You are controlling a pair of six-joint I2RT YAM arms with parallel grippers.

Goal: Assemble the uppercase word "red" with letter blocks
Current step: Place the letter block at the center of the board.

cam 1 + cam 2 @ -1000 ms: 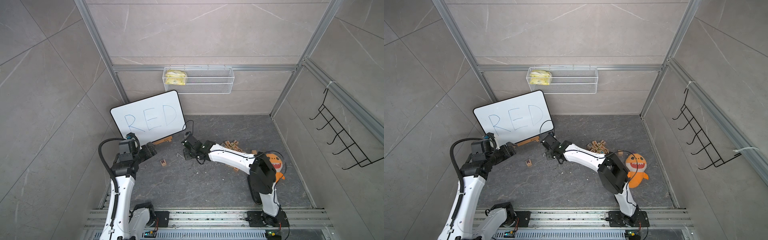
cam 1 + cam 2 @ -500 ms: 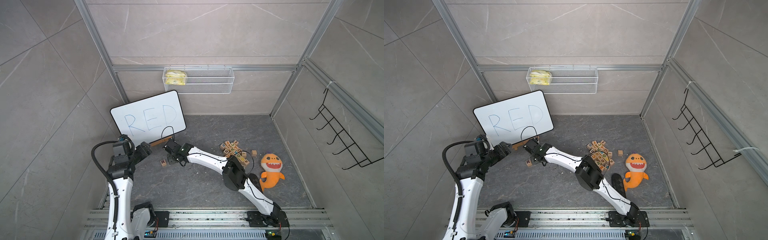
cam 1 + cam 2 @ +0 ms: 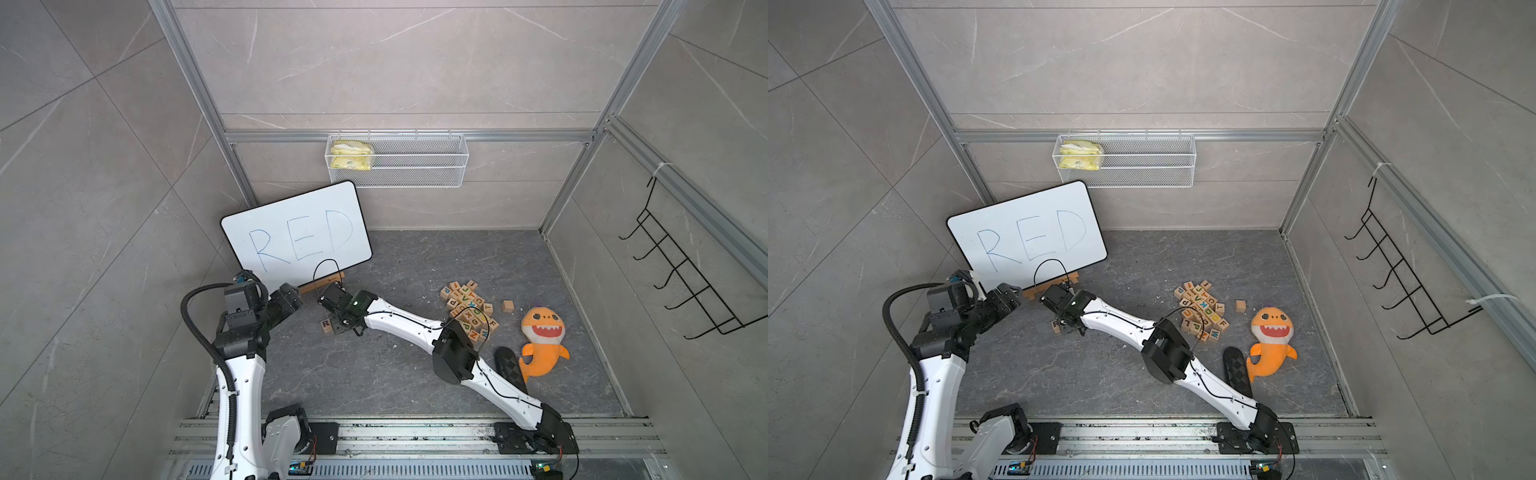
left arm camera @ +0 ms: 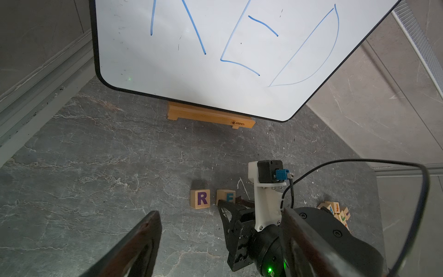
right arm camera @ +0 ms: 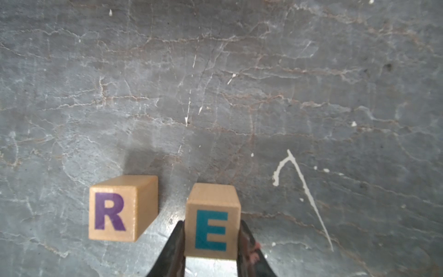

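Pinching E block [image 5: 212,211] across its side faces with right claw [image 5: 211,230], low in frame beside R block [image 5: 112,213]; likely light, stiff, slick.

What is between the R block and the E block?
Only bare grey floor and one finger of the right gripper, which pinches the E block. The right wrist view shows it.

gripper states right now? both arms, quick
Left gripper: open, holding nothing.
Right gripper: closed on the E block, next to the R block.
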